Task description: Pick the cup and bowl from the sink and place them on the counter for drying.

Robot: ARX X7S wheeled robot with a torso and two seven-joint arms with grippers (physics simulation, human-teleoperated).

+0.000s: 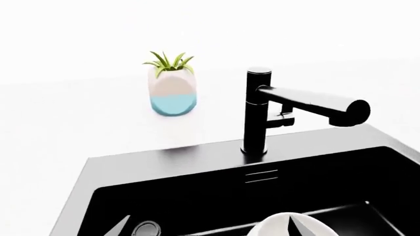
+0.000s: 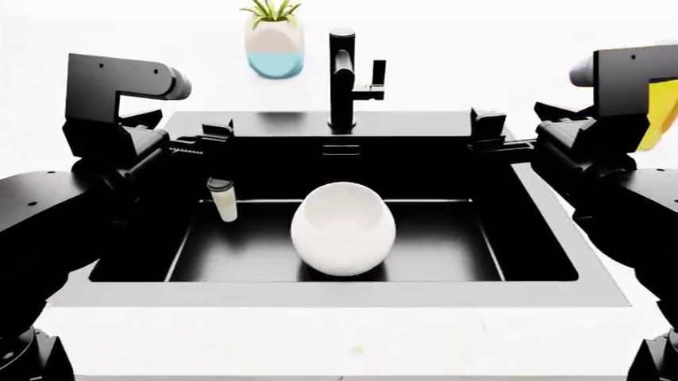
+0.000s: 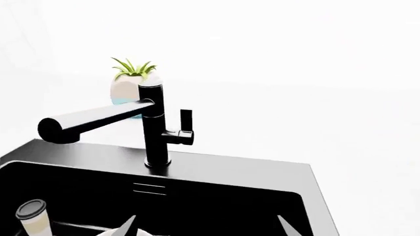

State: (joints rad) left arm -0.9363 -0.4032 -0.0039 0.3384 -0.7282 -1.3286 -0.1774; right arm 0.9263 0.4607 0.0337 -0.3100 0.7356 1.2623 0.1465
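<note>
We held the left gripper (image 2: 217,136) and right gripper (image 2: 487,131) over the sink's (image 2: 551,238) back corners, both empty; how wide their jaws stood we could not tell. The cup (image 2: 221,198) stood just below the left gripper. The bowl (image 2: 342,228) sat between and below both, near the faucet (image 2: 342,79).

A white-and-blue plant pot (image 2: 273,48) stands behind; a yellow object (image 2: 659,115) shows at right.

Glossy white bowl (image 2: 342,228), matt black sink (image 2: 529,238).
</note>
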